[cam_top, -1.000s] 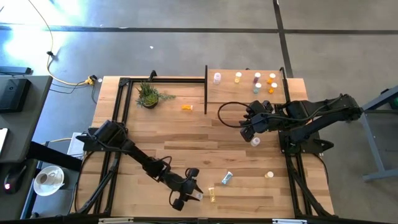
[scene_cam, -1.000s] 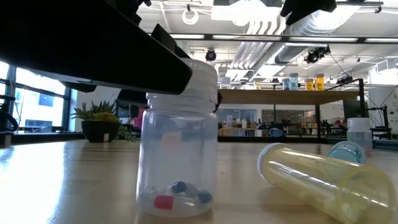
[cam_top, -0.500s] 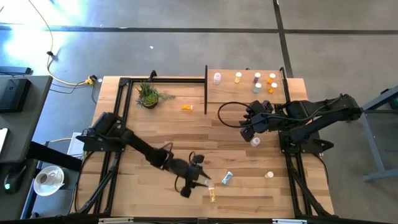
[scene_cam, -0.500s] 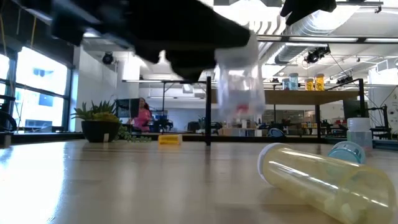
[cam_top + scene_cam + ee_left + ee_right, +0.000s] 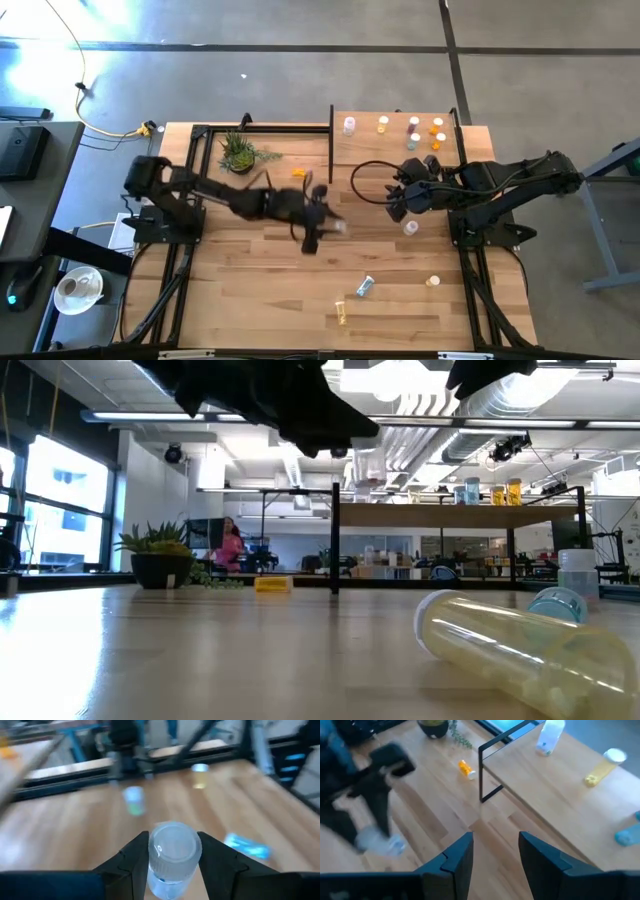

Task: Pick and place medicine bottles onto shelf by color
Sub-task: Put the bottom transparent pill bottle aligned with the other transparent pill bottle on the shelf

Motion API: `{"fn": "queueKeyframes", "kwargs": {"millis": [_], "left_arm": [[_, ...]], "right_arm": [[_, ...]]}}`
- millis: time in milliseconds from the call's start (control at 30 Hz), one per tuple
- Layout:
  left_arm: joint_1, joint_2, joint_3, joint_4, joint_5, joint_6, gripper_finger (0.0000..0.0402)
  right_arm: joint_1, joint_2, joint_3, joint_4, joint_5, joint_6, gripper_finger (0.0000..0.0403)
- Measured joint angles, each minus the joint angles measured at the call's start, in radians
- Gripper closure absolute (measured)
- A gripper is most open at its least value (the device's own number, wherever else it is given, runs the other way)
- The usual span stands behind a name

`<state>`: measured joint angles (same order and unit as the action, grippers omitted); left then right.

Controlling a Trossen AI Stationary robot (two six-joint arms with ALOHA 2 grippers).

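The clear bottle (image 5: 338,227) has been lifted from the table's front edge and carried to the middle.

From above, it is held in the left gripper (image 5: 327,226), near the shelf (image 5: 395,150). In the low view, it (image 5: 367,468) is seen high above the table. In the left wrist view, the fingers (image 5: 131,858) are pressed on its sides. The right gripper (image 5: 491,851) is parted narrowly, with nothing held.

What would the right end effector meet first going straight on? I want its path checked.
Probably the bare tabletop just short of the shelf's black frame leg; the right end effector points there empty, though depth is unclear.
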<state>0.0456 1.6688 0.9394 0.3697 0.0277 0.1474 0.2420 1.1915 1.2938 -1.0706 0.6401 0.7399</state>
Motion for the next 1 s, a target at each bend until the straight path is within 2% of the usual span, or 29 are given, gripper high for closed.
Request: {"fn": "queueKeyframes", "kwargs": {"millis": [200, 467, 767, 933, 1000], "left_arm": [[0.177, -0.071, 0.031, -0.086, 0.071, 0.013, 0.0267], [0.346, -0.066, 0.232, -0.324, 0.118, 0.068, 0.0267], [0.445, -0.063, 0.341, -0.355, 0.130, 0.081, 0.0267], [0.474, -0.012, 0.393, -0.354, 0.229, 0.080, 0.0268], [0.477, 0.025, 0.427, -0.353, 0.232, 0.085, 0.0268]], "right_arm": [[0.000, 0.000, 0.000, 0.000, 0.012, -0.001, 0.0253], [0.000, 0.000, 0.000, 0.000, 0.012, -0.026, 0.0253], [-0.089, -0.003, 0.000, -0.002, 0.012, -0.167, 0.0253], [-0.181, -0.016, 0.005, -0.007, -0.002, -0.248, 0.0253], [-0.214, -0.021, 0.021, -0.008, -0.019, -0.272, 0.0253]]}}
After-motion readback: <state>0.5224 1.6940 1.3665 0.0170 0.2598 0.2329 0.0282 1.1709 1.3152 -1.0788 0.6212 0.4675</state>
